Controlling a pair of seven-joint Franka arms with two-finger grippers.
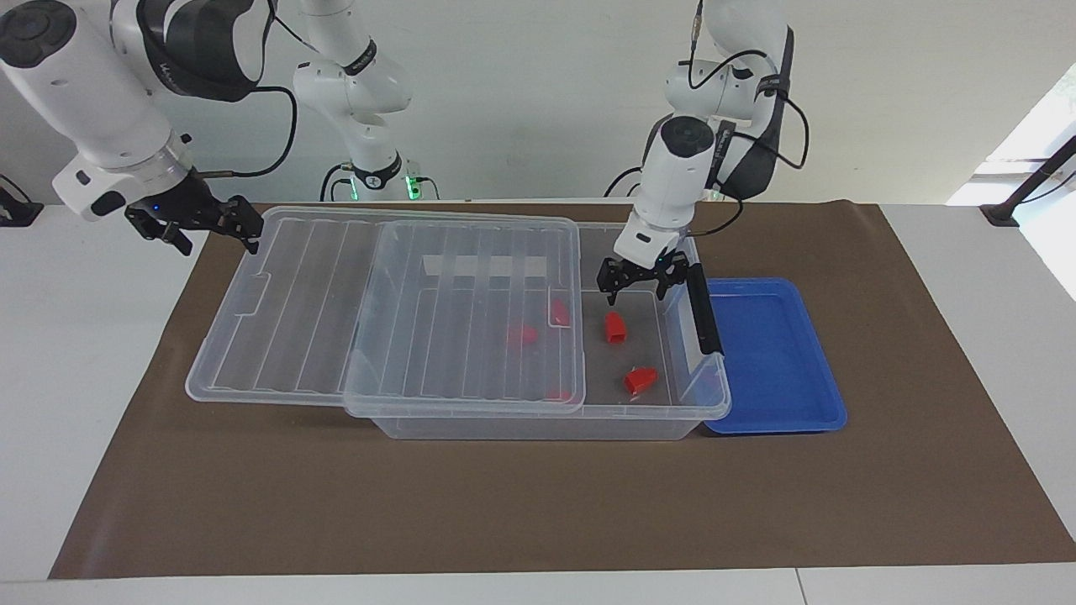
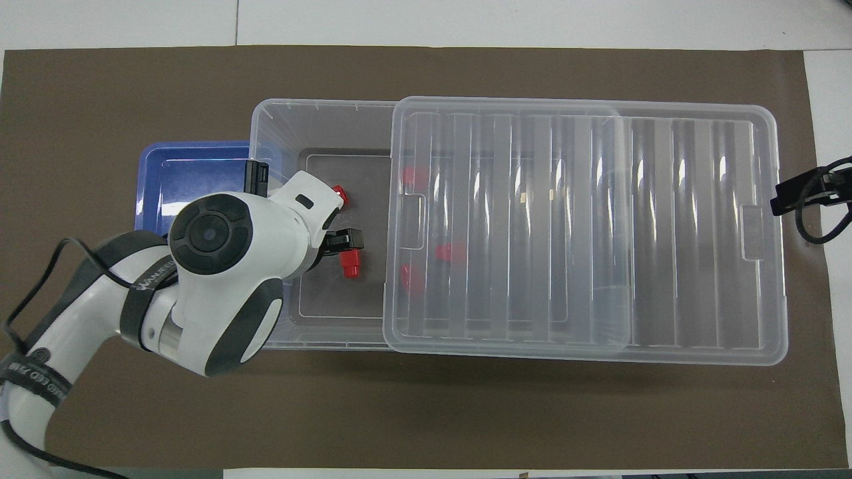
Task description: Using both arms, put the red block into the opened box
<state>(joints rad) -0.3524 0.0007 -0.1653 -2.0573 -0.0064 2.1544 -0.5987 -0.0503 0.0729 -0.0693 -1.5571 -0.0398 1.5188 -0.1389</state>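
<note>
We see the left gripper [image 1: 637, 284] with its jaws spread wide and empty, hanging over the uncovered end of the large clear plastic storage box [image 1: 546, 420], toward the left arm's end of the table. Below it the small bright red plastic block [image 1: 615, 328] lies free on the box floor; in the overhead view its long axis runs toward and away from the robots, though we cannot tell which end is narrower. The ribbed transparent lid [image 1: 277, 294] covers the remainder. The right gripper [image 1: 197, 220], also open and empty, waits by the lid's outer short edge.
</note>
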